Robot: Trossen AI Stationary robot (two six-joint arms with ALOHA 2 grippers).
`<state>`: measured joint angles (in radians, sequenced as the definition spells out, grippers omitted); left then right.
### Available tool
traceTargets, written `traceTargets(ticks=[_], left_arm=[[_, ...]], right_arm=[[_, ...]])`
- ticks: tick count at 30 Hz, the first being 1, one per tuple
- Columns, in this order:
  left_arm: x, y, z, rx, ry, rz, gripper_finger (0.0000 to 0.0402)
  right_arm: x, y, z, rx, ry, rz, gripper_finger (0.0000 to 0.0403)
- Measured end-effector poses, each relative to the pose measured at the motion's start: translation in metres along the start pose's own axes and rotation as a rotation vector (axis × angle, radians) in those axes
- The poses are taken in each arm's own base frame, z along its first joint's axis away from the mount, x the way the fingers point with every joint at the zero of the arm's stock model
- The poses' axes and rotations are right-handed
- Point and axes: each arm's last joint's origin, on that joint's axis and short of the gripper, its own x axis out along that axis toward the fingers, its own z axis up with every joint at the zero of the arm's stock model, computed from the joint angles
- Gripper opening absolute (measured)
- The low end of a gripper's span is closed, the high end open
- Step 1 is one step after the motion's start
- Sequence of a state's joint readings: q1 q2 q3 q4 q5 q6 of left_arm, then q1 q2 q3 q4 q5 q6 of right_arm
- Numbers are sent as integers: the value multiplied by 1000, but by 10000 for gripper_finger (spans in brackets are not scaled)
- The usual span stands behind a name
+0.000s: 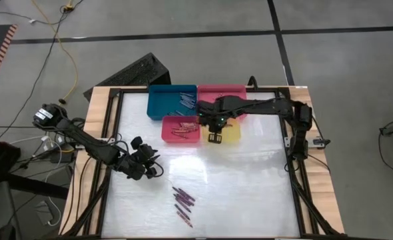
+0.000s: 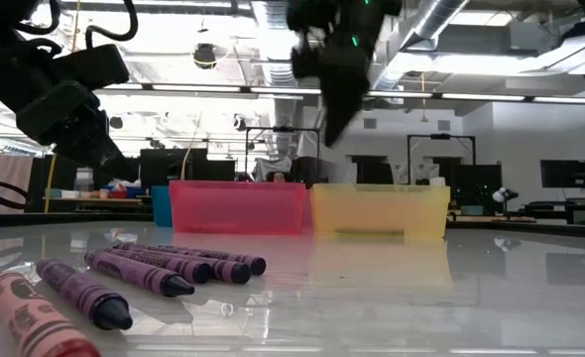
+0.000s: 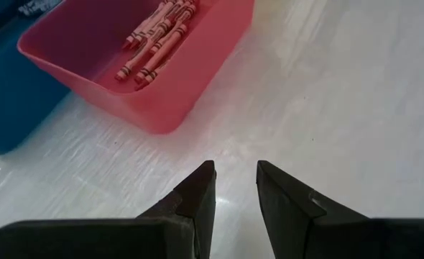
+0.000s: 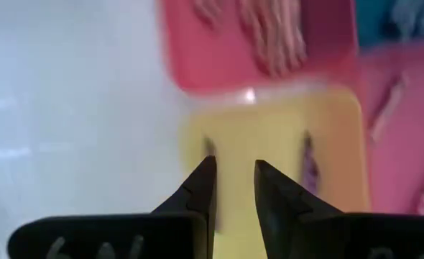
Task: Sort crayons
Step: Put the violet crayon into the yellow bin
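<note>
Hovering over the yellow tray (image 1: 231, 133), the right end effector (image 1: 214, 138) is standing slightly apart and empty. Purple crayons (image 1: 182, 202) are lying on the counter (image 1: 250, 187), well apart from it, long axes slanted; the left end effector (image 1: 150, 170), parted and empty, is waiting nearer, nothing standing between

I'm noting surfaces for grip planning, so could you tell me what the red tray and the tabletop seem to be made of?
Red tray: looks like moulded plastic, semi-gloss, with smooth one-piece walls, rounded corners and a slightly translucent look in the low view. Tabletop: a glossy white sheet, perhaps laminate or acrylic, since it mirrors the ceiling lights and the trays; its edges look like wood.
</note>
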<state>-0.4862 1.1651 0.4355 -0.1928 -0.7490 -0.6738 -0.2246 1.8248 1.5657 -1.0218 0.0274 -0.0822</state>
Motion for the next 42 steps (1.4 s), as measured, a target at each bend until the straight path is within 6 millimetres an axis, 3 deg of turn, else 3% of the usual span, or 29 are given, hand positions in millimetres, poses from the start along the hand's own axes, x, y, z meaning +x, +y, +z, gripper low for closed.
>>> traceTargets(ticks=[5, 9, 18, 24, 32, 42], left_arm=[[0, 1, 1, 19, -15, 19, 94], [0, 1, 1, 19, -22, 27, 94], [0, 0, 1, 11, -26, 22, 94], [0, -1, 2, -21, -33, 10, 94], [0, -3, 1, -49, 22, -60, 94], [0, -3, 1, -66, 29, -71, 94]], right_arm=[[-31, 40, 23, 9, -158, 46, 89], [-39, 85, 32, -37, -289, 104, 89], [-34, 182, 27, -169, -447, 141, 89], [-16, 228, 13, -318, -410, 158, 89], [15, 267, 4, -369, -390, 172, 89], [62, 287, -6, -367, -286, 161, 89]])
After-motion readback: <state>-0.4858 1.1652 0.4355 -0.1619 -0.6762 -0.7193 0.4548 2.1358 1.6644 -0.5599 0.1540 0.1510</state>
